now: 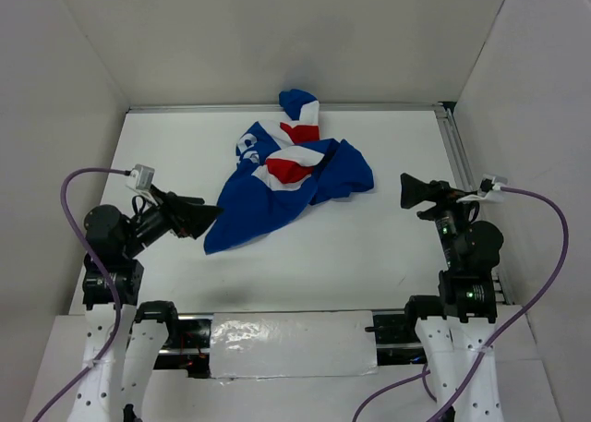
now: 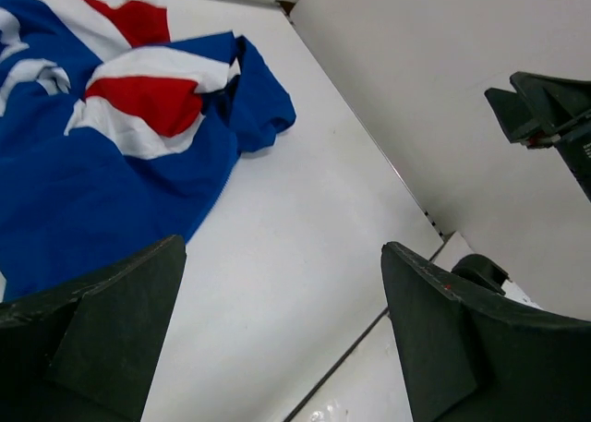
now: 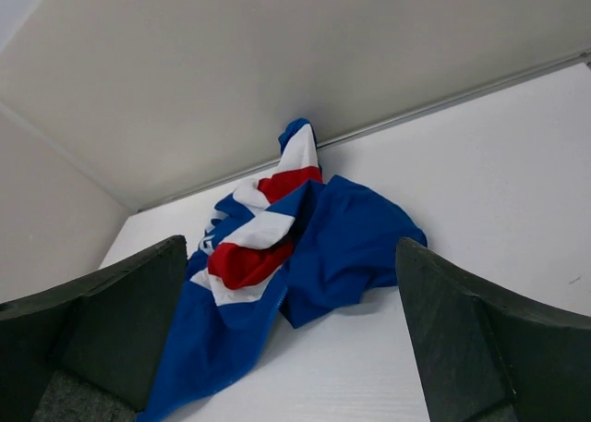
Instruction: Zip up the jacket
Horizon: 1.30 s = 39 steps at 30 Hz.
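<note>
Top external view: jacket [image 1: 286, 186] crumpled at mid-table, both grippers wide open and empty

Left gripper [image 1: 211, 221]: jaws spread wide, nothing between them. It points toward the far right, with its tips just beside the near-left corner of the jacket. Whether it touches the cloth cannot be told. Left wrist view agrees: both fingers [image 2: 111, 330] frame bare table, blue cloth [image 2: 92, 163] fills the upper left of the frame, and the other arm's gripper [image 2: 545, 108] shows at upper right.

Right gripper [image 1: 404, 191]: jaws also spread wide, holding nothing. It points left, toward the jacket, and stands well apart from it with bare white table [image 1: 369, 247] between. Right wrist view: the two fingers [image 3: 111, 320] sit at the frame edges, with the jacket [image 3: 277, 256] seen in the gap ahead, near the back wall [image 3: 231, 62].

Jacket: lies in a bunched heap, not spread flat.
- Long axis runs diagonally, from a blue point at near left to a bunched blue, red and white end at far right, close to the back wall.
- Red and white panels are folded over the middle.
- White lettering [image 1: 247, 147] shows on the far-left side.
- A blue lobe spreads to the right.
- Zipper cannot be made out in any view.

Purple cables [image 1: 78, 219] loop off each wrist.
</note>
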### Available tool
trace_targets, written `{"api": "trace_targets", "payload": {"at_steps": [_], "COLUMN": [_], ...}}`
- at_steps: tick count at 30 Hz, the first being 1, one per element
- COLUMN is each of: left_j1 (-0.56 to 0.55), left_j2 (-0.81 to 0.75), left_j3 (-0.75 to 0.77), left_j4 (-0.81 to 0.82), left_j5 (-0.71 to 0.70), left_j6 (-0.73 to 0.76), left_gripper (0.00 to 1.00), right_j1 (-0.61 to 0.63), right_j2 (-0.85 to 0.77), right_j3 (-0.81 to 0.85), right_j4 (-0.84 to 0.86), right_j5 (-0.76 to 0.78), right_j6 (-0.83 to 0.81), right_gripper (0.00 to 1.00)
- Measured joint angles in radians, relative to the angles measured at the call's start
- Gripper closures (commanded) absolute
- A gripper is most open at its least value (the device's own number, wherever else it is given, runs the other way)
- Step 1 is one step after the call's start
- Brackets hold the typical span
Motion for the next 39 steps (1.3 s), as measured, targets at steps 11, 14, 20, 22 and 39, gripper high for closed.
{"api": "trace_targets", "payload": {"at_steps": [11,14,20,22,39], "left_j1": [-0.001,-0.001,-0.029,-0.053,-0.213], "left_j2": [0.339,0.521,0.88,0.985,1.684], "left_j3": [0.004,0.058,0.287,0.369,0.985], "left_j4": [-0.001,-0.015,-0.051,-0.06,-0.281], "left_j5": [-0.071,-0.124,-0.22,-0.247,-0.467], "left_j6": [-0.013,-0.008,0.049,0.072,0.169], "left_gripper": [0.01,0.01,0.01,0.01,0.39], "right_j1": [0.003,0.026,0.152,0.196,0.366], "right_j2": [0.32,0.51,0.864,0.981,1.735], "right_j3": [0.096,0.165,0.329,0.416,1.041], "right_j4": [-0.013,-0.007,0.001,-0.002,-0.159], "right_j5": [-0.025,-0.031,0.027,0.052,0.131], "right_j6": [-0.003,0.0,-0.024,-0.045,-0.179], "right_gripper": [0.0,0.0,0.0,0.0,0.69]}}
